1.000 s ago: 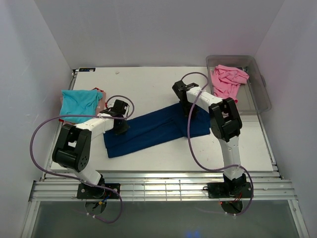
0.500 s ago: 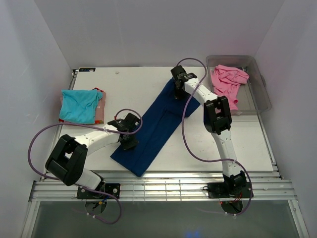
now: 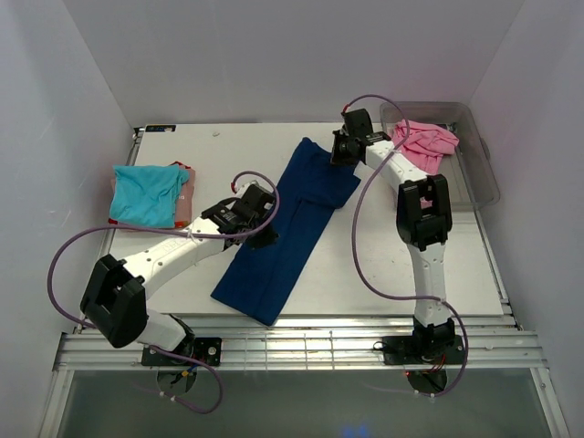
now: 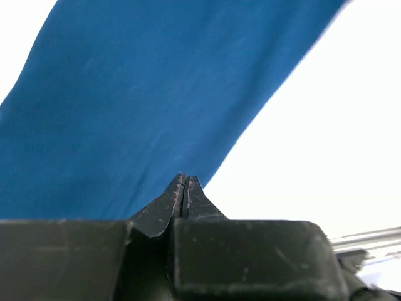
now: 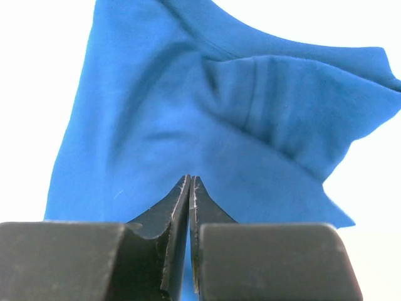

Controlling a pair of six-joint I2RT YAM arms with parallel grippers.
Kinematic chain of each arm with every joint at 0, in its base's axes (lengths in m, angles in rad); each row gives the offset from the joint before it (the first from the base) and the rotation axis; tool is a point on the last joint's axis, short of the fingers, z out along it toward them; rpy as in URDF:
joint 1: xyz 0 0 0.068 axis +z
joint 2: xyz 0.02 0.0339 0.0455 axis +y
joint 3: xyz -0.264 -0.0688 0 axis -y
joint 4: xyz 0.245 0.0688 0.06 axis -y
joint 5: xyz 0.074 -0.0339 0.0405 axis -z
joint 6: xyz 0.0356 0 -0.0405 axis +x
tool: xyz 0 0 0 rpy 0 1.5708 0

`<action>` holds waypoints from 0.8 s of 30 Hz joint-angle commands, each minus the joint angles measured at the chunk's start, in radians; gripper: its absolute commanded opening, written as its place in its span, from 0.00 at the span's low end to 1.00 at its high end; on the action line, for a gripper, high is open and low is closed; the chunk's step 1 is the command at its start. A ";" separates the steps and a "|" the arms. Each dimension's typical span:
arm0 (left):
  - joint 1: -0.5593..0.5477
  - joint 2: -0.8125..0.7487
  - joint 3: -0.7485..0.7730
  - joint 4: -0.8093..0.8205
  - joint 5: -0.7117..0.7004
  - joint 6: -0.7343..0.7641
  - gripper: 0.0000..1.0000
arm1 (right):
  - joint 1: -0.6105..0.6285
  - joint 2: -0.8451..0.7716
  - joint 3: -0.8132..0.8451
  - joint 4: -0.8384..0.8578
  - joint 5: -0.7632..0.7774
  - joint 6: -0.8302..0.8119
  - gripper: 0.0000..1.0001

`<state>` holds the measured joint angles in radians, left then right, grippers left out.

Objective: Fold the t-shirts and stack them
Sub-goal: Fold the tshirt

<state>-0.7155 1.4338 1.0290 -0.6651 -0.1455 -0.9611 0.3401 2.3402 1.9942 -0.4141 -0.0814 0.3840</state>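
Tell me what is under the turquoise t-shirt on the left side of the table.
Under the turquoise t-shirt a pinkish layer peeks out along its right and near edges. The shirt covers most of it, so what it is, or how many pieces, cannot be told.
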 commanded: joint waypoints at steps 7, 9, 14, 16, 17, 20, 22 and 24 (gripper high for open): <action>-0.005 0.016 -0.061 0.015 0.010 0.168 0.00 | 0.071 -0.255 -0.074 -0.124 0.041 -0.114 0.08; -0.007 0.020 -0.096 0.028 0.027 0.194 0.00 | 0.091 -0.251 -0.100 -0.157 0.048 -0.122 0.08; -0.012 0.051 -0.158 0.058 0.053 0.216 0.00 | 0.105 -0.177 -0.100 -0.209 0.054 -0.102 0.08; -0.015 0.068 -0.162 0.065 0.061 0.226 0.00 | 0.105 -0.145 -0.100 -0.221 0.051 -0.096 0.08; -0.015 0.086 -0.164 0.067 0.063 0.228 0.00 | 0.105 -0.134 -0.101 -0.221 0.051 -0.096 0.08; -0.021 0.112 -0.171 0.076 0.078 0.223 0.00 | 0.106 -0.099 -0.104 -0.236 0.069 -0.096 0.08; -0.024 0.123 -0.175 0.082 0.092 0.216 0.00 | 0.108 -0.069 -0.092 -0.265 0.110 -0.094 0.08; -0.036 0.138 -0.178 0.087 0.106 0.203 0.00 | 0.106 -0.050 -0.084 -0.287 0.127 -0.093 0.08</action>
<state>-0.7330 1.5558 0.8623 -0.6033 -0.0746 -0.7559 0.4507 2.2879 1.8862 -0.6559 -0.0025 0.2920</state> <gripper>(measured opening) 0.090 0.078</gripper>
